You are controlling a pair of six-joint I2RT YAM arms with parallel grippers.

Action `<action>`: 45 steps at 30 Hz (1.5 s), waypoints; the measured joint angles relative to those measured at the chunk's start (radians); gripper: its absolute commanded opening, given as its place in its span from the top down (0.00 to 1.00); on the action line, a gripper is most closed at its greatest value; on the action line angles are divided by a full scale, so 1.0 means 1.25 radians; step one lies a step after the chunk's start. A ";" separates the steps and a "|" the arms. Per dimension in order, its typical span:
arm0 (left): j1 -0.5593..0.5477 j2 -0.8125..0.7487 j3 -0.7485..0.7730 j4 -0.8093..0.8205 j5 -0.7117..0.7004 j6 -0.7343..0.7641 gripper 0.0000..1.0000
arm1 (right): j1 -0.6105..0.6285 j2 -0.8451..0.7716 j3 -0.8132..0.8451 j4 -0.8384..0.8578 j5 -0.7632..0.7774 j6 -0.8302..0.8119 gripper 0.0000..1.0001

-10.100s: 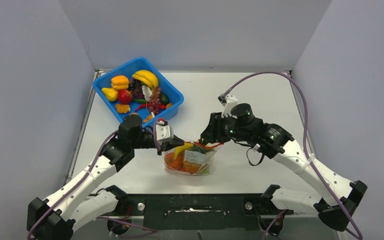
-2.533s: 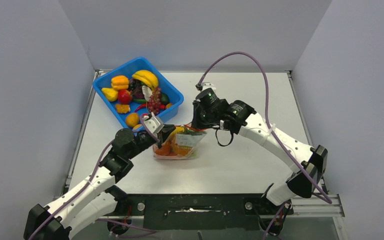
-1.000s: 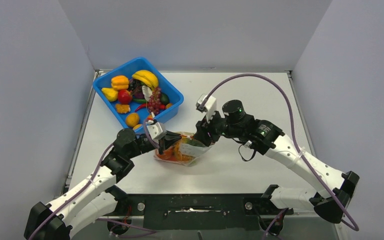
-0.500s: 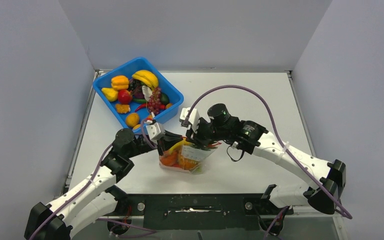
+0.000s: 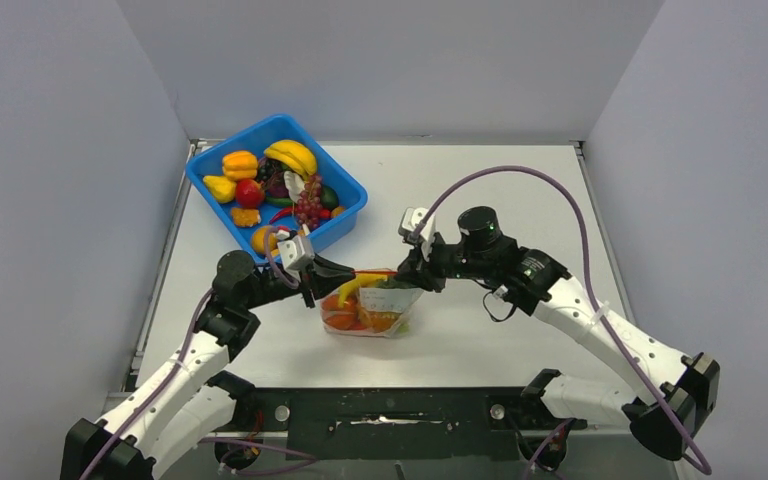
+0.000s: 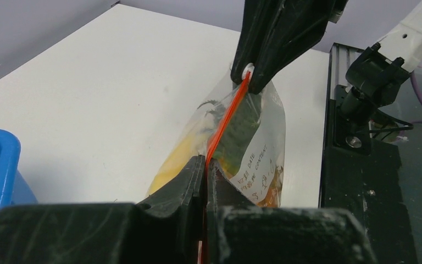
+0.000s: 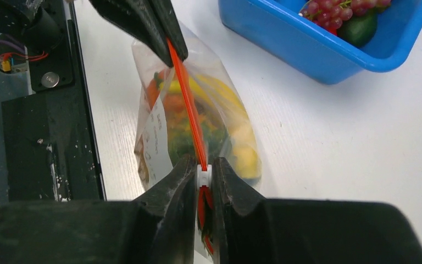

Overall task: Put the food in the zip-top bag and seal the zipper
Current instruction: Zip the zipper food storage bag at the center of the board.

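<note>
The clear zip-top bag stands on the table between both arms, holding a yellow banana, orange and green toy food. Its red-orange zipper is stretched taut. My left gripper is shut on the zipper's left end; in the left wrist view the zipper runs from my gripper to the right gripper. My right gripper is shut on the white slider on the zipper; the gripper shows in its wrist view.
A blue bin at the back left holds more toy food: bananas, red grapes, a tomato, peppers. The bin's corner lies close behind the bag. The black base rail runs along the near edge.
My left arm pulled back left and my right gripper moved right along the mouth, stretching the zipper straight between them. The bag stayed about where it was.
</note>
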 measured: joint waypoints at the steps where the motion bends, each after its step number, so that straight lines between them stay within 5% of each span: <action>1: 0.013 -0.002 0.000 0.000 0.015 -0.011 1.00 | -0.004 -0.013 -0.012 0.004 -0.005 0.005 1.00; 7: 0.035 -0.005 0.005 -0.006 0.067 -0.030 1.00 | -0.046 -0.096 -0.070 -0.007 -0.016 0.034 1.00; 10: 0.038 -0.002 0.011 -0.011 0.083 -0.020 0.69 | -0.048 -0.098 -0.070 -0.009 -0.028 0.033 1.00; 14: 0.059 0.015 0.065 -0.022 0.107 0.006 0.55 | -0.046 -0.093 -0.069 -0.045 -0.023 0.027 1.00; 25: -0.090 0.138 0.222 -0.165 0.129 0.153 0.51 | 0.071 0.036 0.044 -0.049 0.004 -0.001 1.00; 33: -0.103 0.165 0.225 -0.286 0.093 0.226 0.60 | 0.077 0.026 0.040 -0.035 0.003 -0.010 1.00; 38: -0.103 0.184 0.231 -0.300 0.093 0.251 1.00 | 0.077 0.018 0.037 -0.021 0.001 -0.010 1.00; 45: -0.106 0.191 0.233 -0.314 0.093 0.272 1.00 | 0.077 0.007 0.009 -0.004 0.023 -0.008 1.00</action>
